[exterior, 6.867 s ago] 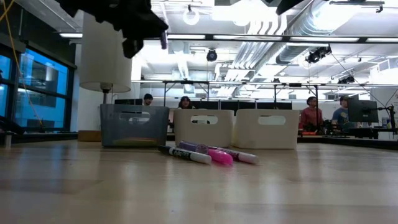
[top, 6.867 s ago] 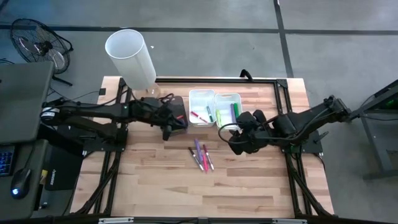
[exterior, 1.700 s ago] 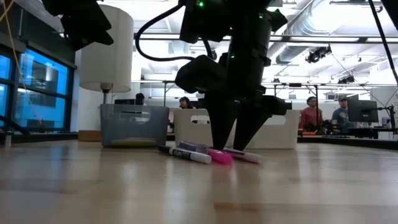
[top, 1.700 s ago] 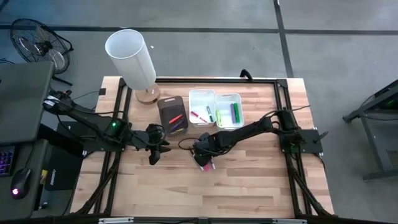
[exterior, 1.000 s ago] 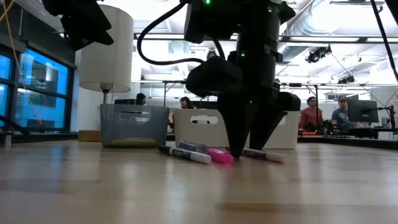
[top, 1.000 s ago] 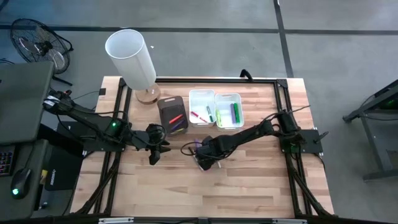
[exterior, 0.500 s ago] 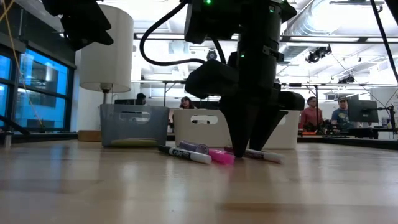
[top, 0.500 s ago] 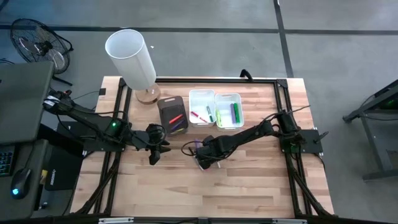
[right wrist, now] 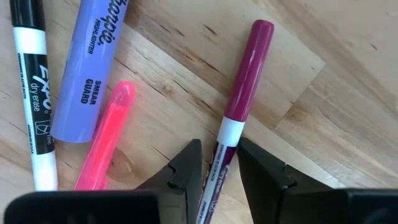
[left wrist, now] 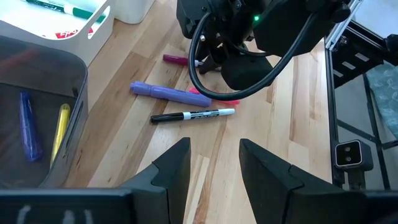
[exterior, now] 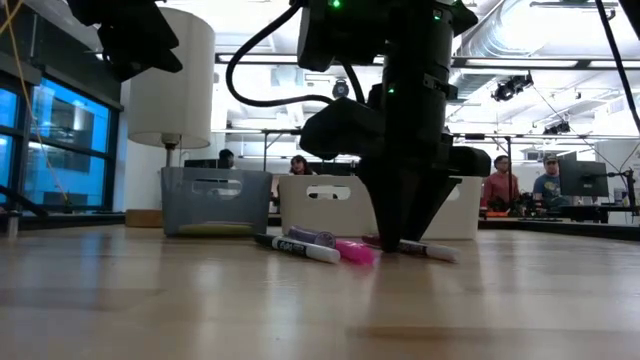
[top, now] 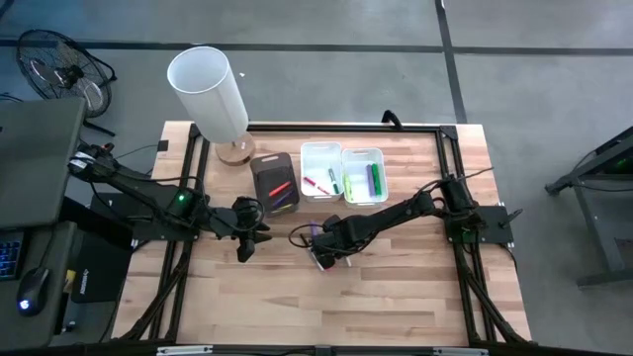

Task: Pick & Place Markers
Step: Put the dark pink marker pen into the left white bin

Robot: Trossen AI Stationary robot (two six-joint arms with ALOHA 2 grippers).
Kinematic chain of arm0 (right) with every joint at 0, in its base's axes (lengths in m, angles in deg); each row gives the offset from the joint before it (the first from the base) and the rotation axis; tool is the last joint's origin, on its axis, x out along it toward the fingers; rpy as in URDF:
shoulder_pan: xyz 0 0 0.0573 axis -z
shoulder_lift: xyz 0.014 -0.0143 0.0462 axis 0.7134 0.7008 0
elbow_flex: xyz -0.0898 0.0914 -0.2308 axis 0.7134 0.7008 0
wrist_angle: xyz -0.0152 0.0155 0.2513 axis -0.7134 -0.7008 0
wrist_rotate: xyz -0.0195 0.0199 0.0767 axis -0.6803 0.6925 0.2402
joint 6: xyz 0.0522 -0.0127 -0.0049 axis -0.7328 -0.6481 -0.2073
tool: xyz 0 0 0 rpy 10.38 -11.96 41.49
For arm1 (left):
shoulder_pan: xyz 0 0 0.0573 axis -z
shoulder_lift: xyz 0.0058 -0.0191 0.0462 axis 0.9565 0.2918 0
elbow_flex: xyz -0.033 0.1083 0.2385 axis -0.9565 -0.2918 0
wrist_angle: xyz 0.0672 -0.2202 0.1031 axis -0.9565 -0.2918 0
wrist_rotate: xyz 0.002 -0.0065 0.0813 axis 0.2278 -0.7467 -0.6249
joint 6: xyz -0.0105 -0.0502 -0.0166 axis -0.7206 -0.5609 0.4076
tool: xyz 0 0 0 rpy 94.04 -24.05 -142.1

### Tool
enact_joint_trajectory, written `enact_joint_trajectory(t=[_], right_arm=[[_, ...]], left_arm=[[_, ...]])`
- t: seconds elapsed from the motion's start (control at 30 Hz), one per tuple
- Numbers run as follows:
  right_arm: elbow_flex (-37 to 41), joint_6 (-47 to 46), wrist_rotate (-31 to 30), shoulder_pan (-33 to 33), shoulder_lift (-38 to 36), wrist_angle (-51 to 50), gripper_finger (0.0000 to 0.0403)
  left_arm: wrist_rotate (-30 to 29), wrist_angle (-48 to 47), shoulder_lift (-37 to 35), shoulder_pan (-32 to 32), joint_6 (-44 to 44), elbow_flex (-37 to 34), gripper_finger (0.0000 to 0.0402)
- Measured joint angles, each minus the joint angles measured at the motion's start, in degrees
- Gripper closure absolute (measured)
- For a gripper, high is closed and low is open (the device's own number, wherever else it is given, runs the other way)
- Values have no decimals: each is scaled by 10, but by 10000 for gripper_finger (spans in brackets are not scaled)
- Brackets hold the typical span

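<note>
Several markers lie loose on the table's middle: a black-and-white pen (right wrist: 34, 74), a purple highlighter (right wrist: 93, 68), a pink highlighter (right wrist: 109, 137) and a magenta marker (right wrist: 245, 74). My right gripper (right wrist: 217, 155) stands over them (top: 324, 257), pointing down, part open around the magenta marker. My left gripper (left wrist: 214, 168) hovers open to the left of the pile (top: 247, 242), above the table. More markers lie in the dark bin (top: 274, 183) and two white bins (top: 321, 170). My right gripper has the magenta marker's printed barrel (right wrist: 219, 158), just behind the white band below its cap, between the two fingers (right wrist: 186, 165), not yet pinched. The fingers come from above, pointing down, one on each side, across the marker. The marker lies flat on the table (exterior: 425, 250).
A white lamp (top: 208, 94) stands at the table's far left corner, behind the dark bin. The second white bin (top: 363, 173) holds green markers. Bare wood spreads along the near half of the table (top: 316, 307). People sit in the room behind (exterior: 500, 185).
My right gripper has partly closed its fingers around the magenta marker, the gap narrowing step by step in the low view, after coming down onto the pile. The marker has shifted a little to the right. The left arm has moved across and down a little, its gripper opening wider.
</note>
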Motion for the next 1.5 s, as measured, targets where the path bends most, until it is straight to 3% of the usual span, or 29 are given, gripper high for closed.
enact_joint_trajectory(t=[0.63, 0.87, 1.5], right_arm=[[6, 4, -21, 0, -34, -20, 378], [8, 6, -7, -1, -55, -37, 364], [5, 2, -1, -23, -85, -22, 371]], left_arm=[[0, 0, 0, 0, 0, 0, 266], [0, 1, 0, 0, 2, 0, 266], [-1, 0, 0, 0, 2, 0, 266]])
